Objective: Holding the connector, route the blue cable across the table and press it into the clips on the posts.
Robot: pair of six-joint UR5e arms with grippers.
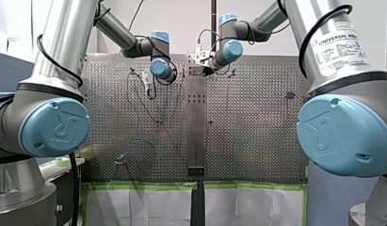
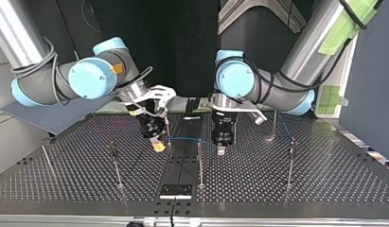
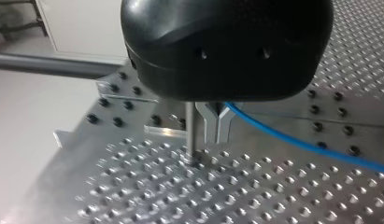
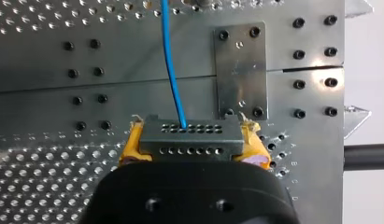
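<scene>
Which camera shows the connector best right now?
Right wrist view: the connector fills the gap between my right gripper's yellow pads, blue cable leaving its face. Top view shows only a speck there; front and left wrist views do not show it.

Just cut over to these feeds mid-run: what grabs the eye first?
The blue cable stands out, strung between the two grippers near the top view's centre. My right gripper clamps the grey connector between yellow pads, and the cable runs off ahead of it. My left gripper has its metal jaws pinched on the cable, beside a thin post.
</scene>
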